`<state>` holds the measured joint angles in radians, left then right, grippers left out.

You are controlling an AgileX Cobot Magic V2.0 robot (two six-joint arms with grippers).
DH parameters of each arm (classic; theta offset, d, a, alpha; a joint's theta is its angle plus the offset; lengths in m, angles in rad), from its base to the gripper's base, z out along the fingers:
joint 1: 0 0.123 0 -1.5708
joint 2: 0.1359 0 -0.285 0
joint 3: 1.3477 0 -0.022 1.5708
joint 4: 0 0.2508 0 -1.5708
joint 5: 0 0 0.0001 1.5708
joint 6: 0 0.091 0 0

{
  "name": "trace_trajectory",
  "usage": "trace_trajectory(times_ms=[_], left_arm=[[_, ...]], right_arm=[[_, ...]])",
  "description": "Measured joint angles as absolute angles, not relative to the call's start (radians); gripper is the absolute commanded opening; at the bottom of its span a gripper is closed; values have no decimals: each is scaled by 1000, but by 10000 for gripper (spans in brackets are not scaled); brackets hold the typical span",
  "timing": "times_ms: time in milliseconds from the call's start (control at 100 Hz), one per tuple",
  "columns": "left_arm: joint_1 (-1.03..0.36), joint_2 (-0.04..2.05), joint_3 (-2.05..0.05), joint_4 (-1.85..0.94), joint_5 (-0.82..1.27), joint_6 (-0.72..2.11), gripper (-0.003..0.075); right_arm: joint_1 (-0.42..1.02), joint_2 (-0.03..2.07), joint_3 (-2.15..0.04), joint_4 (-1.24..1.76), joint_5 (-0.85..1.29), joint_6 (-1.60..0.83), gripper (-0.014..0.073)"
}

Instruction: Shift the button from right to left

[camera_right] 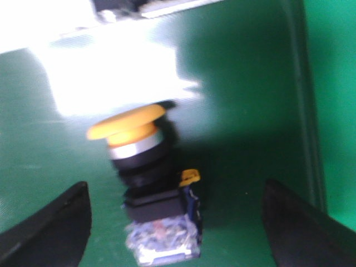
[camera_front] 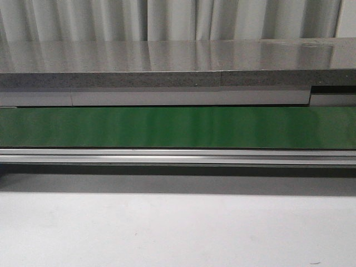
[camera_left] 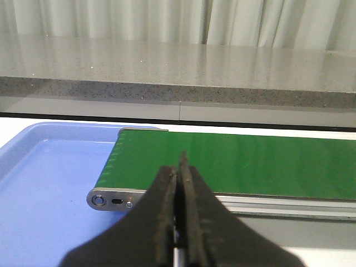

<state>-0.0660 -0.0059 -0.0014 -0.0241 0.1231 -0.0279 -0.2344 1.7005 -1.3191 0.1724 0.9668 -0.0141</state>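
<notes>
Broadly, a long green belt (camera_front: 178, 127) running below a grey counter (camera_front: 167, 61), with a blue tray (camera_left: 44, 183) at its left end and the left gripper (camera_left: 181, 167) pressed closed on nothing. Smaller, lying on the belt between the spread-open right gripper (camera_right: 175, 222): the button (camera_right: 147, 183), probably light, rigid, top-heavy. Best pinched across the black body (camera_right: 156, 208), not the slick yellow cap (camera_right: 127, 123).

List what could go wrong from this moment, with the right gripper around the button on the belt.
1. The button lies tilted on the green belt, nearer one finger of the open right gripper; closing may push it aside or catch only the rounded yellow cap.
2. The right wrist view is blurred, so alignment is uncertain.
3. The left gripper is shut beside the blue tray; it cannot receive anything until it opens.
</notes>
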Motion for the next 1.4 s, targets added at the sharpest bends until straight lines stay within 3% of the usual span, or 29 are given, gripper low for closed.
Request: trace_trajectory(times_ms=[80, 150, 340, 420, 840, 1400], left_arm=[[-66, -6, -1, -24, 123, -28, -20], [-66, -6, -1, -24, 123, -28, -20], [-66, -6, -1, -24, 123, -28, -20], [-66, -6, -1, -24, 123, -28, -20], [-66, -6, -1, -24, 123, -28, -20], [-66, -6, -1, -24, 123, -28, -20]], right_arm=[[-210, 1648, -1319, 172, 965, -66, 577], [-189, 1608, -1319, 172, 971, -113, 489], [-131, 1521, -1317, 152, 994, -159, 60], [-105, 1484, -1310, 144, 996, -162, -76], [-20, 1234, -1037, 78, 862, -60, -66], [-20, 685, -552, 30, 515, -8, -66]])
